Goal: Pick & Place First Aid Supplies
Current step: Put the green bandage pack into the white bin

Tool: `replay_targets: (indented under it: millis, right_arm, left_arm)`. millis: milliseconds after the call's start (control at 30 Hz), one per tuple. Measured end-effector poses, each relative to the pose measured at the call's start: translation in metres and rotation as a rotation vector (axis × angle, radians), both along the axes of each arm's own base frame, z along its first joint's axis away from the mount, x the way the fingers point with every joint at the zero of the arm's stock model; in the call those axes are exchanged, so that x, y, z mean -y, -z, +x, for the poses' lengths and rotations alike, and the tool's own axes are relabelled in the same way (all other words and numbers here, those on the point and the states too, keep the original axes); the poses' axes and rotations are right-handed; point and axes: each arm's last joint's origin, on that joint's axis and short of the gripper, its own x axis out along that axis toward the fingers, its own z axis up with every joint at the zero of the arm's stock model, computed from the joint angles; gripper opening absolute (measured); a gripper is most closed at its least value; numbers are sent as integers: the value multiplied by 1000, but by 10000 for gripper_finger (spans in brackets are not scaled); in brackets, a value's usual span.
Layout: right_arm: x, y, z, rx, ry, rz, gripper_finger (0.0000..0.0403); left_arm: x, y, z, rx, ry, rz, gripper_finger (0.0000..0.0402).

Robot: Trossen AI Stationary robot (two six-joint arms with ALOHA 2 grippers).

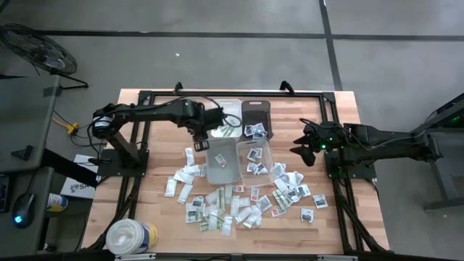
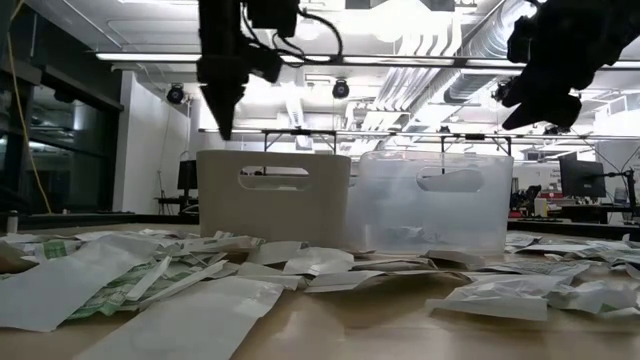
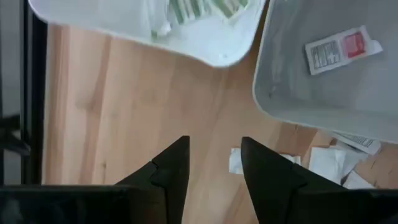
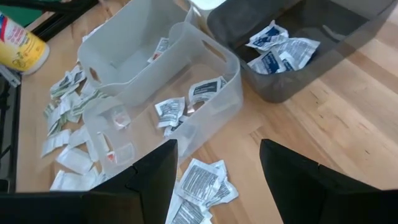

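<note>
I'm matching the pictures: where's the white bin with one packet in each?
High view: white bin, mid-table.
Low view: left of centre.
Left wrist view: right side.
Right wrist view: upper left.
Shared landmark: clear bin beside it, absent only from left wrist view.

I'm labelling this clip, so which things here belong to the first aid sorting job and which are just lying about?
Job:
- first aid packets loose on the table
- packets already in the clear bin
- white bin
- dark bin

Lying about:
- round tub
- floor fan
</note>
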Motion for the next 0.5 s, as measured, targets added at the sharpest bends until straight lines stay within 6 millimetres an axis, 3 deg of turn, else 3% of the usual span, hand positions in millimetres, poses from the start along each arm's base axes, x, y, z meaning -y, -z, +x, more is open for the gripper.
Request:
replay_targets:
  millis: [233,500]
  right_arm:
    - [1,0,0,1,35,0,222]
    - [1,0,0,4,43,7,222]
  left_arm:
    - [14,24,-21,-76,-68,-32,142]
    - [24,54,-56,55,115,-154,142]
